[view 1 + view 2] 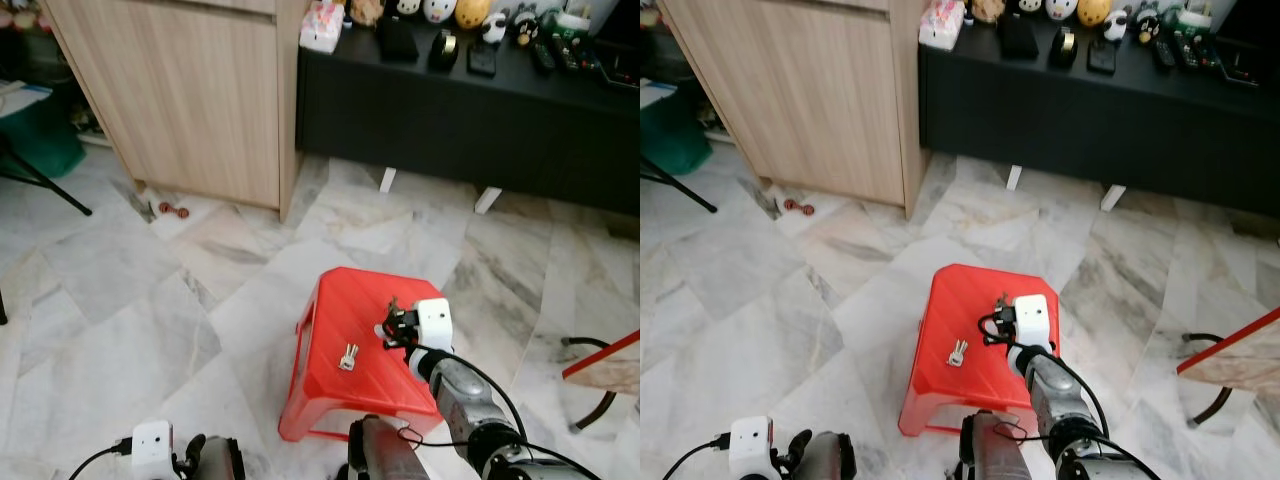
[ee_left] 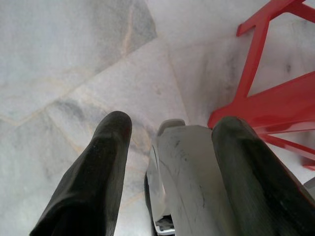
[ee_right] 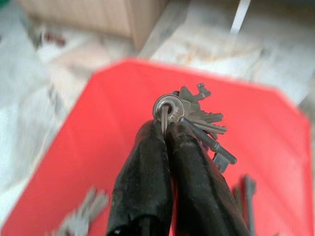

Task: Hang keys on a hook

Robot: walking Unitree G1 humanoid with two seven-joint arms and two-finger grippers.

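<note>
A home living room: marble floor [image 1: 150, 300], wooden cabinet [image 1: 190, 100], low black bench [image 1: 450, 120] carrying toys [image 1: 440, 10] and remotes [image 1: 545, 50].

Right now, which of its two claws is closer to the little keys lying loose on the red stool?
Right. The right gripper hangs over the stool beside the loose keys; the left gripper hangs low beside the stool.

The stool [image 1: 345, 330] is glossy red plastic; the floor [image 1: 150, 290] around it is polished marble. The keys [image 3: 197, 118] are dull grey metal, the cabinet [image 1: 190, 90] matt pale wood.

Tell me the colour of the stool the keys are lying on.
The stool is bright red; the left eye view shows it best.
</note>
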